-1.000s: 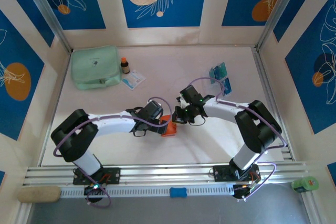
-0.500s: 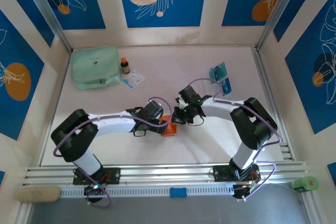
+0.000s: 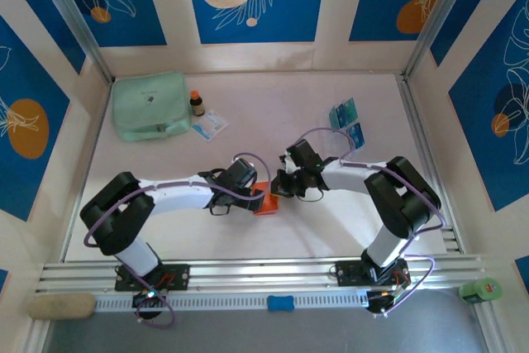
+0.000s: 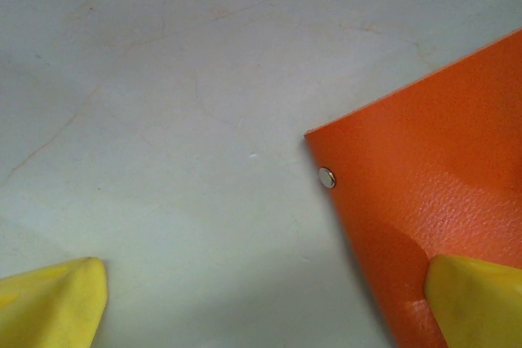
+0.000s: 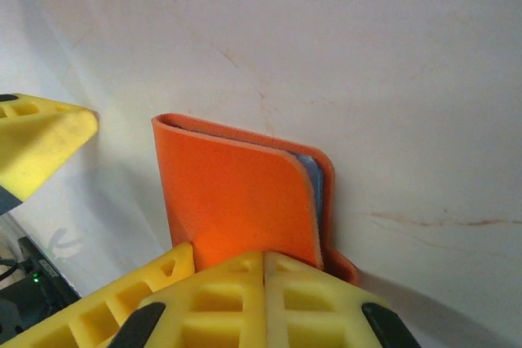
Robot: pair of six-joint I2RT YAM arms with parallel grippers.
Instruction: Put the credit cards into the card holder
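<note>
The orange-red card holder [image 3: 267, 202] lies mid-table between both grippers. My left gripper [image 3: 256, 197] is open; in its wrist view one yellow fingertip [image 4: 477, 299] rests on the holder [image 4: 432, 185] near its snap [image 4: 326, 177], and the other fingertip [image 4: 53, 303] is on bare table. My right gripper [image 5: 265, 257] is shut, its tips pressed against the near edge of the raised orange flap [image 5: 232, 193]. A blue card edge [image 5: 311, 178] peeks from behind that flap. Two more credit cards [image 3: 343, 112], teal and blue, lie at the back right.
A mint-green zip pouch [image 3: 150, 105], a small brown bottle [image 3: 197, 103] and a white-and-blue packet [image 3: 210, 125] sit at the back left. An aluminium rail [image 3: 264, 274] runs along the near edge. Patterned walls enclose the table.
The right arm's wrist has moved down slightly while its gripper stays at the holder. The left arm and the holder have not moved.
</note>
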